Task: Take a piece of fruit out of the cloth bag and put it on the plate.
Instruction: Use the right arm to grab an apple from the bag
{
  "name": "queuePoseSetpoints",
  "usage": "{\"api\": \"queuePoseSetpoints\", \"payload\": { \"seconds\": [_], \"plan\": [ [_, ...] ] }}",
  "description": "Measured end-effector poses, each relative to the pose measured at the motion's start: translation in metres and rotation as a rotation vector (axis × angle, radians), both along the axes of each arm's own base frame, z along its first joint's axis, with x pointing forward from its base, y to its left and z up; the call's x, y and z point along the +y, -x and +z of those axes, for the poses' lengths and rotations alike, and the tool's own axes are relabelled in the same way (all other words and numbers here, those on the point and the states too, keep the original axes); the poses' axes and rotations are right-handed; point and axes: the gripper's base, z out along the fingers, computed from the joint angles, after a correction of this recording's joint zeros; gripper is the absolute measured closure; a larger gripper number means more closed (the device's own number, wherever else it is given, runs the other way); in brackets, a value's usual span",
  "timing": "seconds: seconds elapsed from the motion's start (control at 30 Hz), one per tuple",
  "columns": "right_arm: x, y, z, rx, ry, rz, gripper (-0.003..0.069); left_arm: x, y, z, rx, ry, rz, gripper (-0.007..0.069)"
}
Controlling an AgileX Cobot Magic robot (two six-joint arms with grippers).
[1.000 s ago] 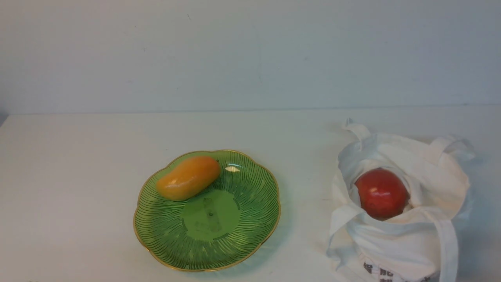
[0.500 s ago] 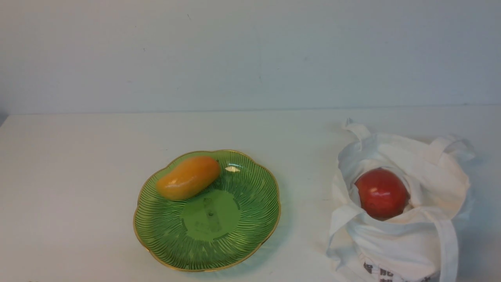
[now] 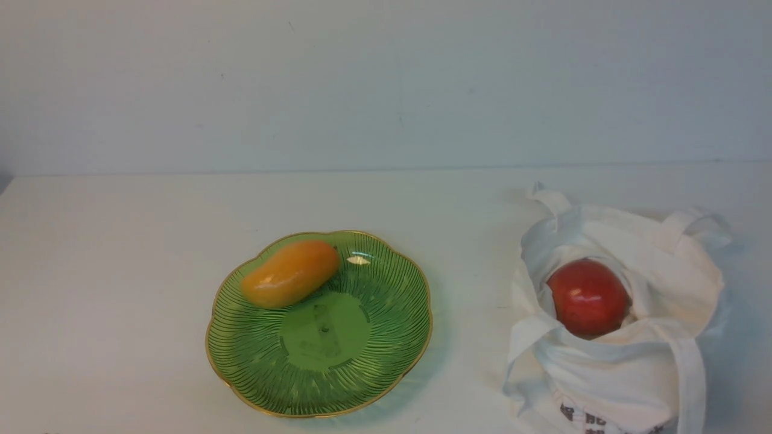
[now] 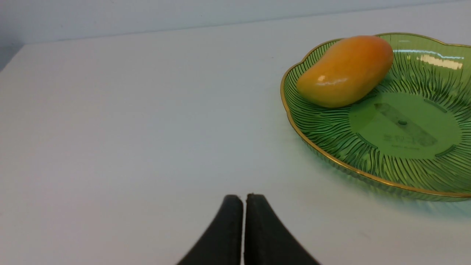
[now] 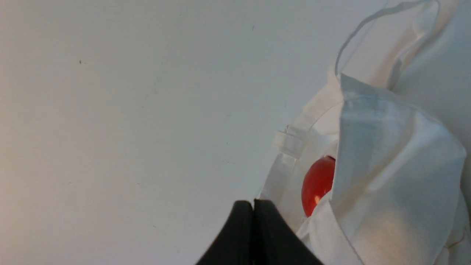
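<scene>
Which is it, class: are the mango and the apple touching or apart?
Apart: the front view shows the mango on the plate, the apple in the bag.

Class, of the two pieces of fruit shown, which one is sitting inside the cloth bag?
The round red apple, nestled in the white cloth bag; the other, the elongated orange-yellow mango, lies on the green plate.

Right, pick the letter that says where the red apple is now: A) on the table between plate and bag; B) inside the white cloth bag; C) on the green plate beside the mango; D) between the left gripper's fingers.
B: the red apple shows in the open mouth of the white cloth bag.
</scene>
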Motion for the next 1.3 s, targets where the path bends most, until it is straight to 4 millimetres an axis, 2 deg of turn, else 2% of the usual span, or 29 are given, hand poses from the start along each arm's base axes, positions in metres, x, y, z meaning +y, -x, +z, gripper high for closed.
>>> {"api": "queuePoseSetpoints", "payload": {
  "seconds": [0.13,0.27,0.33,0.37,0.4,0.43,0.5,0.57,0.6,0.63,0.73,0.8,1.0,1.13,1.27,1.3],
  "plan": [
    [-0.001,0.0,0.002,-0.02,-0.044,-0.014,0.0674,0.0,0.0,0.0,0.0,0.0,0.0,0.0632],
    [0.0,0.002,0.015,-0.056,0.027,-0.002,0.0674,0.0,0.0,0.0,0.0,0.0,0.0,0.0632],
    [0.001,0.007,0.041,-0.132,0.13,0.007,0.0674,0.0,0.0,0.0,0.0,0.0,0.0,0.0632],
    [0.001,0.013,0.067,-0.195,0.226,0.008,0.0674,0.0,0.0,0.0,0.0,0.0,0.0,0.0632],
    [0.002,0.015,0.082,-0.217,0.284,0.012,0.0674,0.0,0.0,0.0,0.0,0.0,0.0,0.0632],
    [0.004,0.016,0.102,-0.219,0.377,0.027,0.0673,0.0,0.0,0.0,0.0,0.0,0.0,0.0632],
    [0.007,0.009,0.125,-0.144,0.521,0.082,0.0673,0.0,0.0,0.0,0.0,0.0,0.0,0.0632],
    [0.01,-0.009,0.137,0.03,0.669,0.173,0.0672,0.0,0.0,0.0,0.0,0.0,0.0,0.0632],
    [0.01,-0.016,0.138,0.095,0.707,0.203,0.0672,0.0,0.0,0.0,0.0,0.0,0.0,0.0632],
    [0.01,-0.031,0.137,0.234,0.766,0.264,0.0671,0.0,0.0,0.0,0.0,0.0,0.0,0.0632],
    [0.01,-0.065,0.131,0.497,0.827,0.398,0.067,0.0,0.0,0.0,0.0,0.0,0.0,0.0632],
    [0.017,-0.093,0.13,0.594,0.836,0.532,0.067,0.0,0.0,0.0,0.0,0.0,0.0,0.0632],
    [0.062,-0.143,0.122,0.541,0.804,0.882,0.0638,0.0,0.0,0.0,0.0,0.0,0.0,0.0632],
    [0.084,-0.181,0.111,0.573,0.855,0.954,0.0578,0.0,0.0,0.0,0.0,0.0,0.0,0.0632],
    [0.091,-0.226,0.097,0.696,0.951,0.913,0.047,0.0,0.0,0.0,0.0,0.0,0.0,0.0632],
    [0.091,-0.23,0.096,0.704,0.968,0.907,0.0458,0.0,0.0,0.0,0.0,0.0,0.0,0.0632]
  ]
}}
